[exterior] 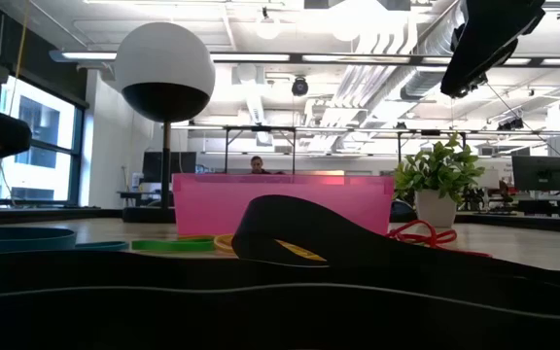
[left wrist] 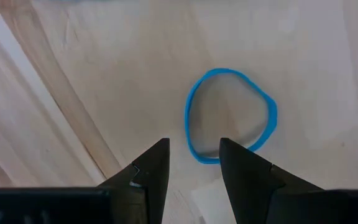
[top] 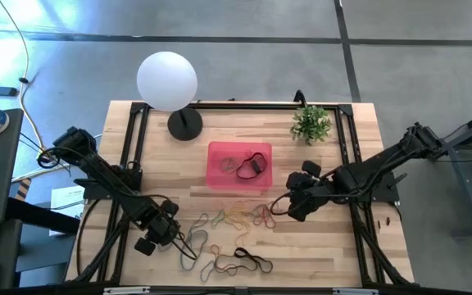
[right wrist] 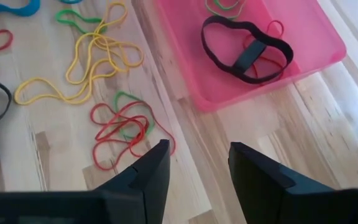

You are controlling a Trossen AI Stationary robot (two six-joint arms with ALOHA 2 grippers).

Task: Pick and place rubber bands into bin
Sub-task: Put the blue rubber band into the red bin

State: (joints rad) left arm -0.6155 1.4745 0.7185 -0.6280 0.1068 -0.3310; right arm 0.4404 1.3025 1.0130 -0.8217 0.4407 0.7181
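The pink bin (top: pixel 220 174) stands mid-table and holds a wide black rubber band (right wrist: pixel 247 43) with thin red and green ones. Loose rubber bands lie flat on the wood in front of it: yellow (right wrist: pixel 86 56), red with green (right wrist: pixel 126 127), black ones (top: pixel 248 262) near the front edge. A blue band (left wrist: pixel 229 115) lies at the near left. My left gripper (left wrist: pixel 194 155) is open, pointing down just above the blue band's edge. My right gripper (right wrist: pixel 197 158) is open, up in the air right of the red bands, near the bin's corner.
A white globe lamp (top: pixel 167 80) and a small potted plant (top: pixel 310 123) stand at the table's far side behind the bin. A black metal frame (top: pixel 129 156) runs along the table's edges. A wide black band (exterior: pixel 299 233) lies close before the low camera.
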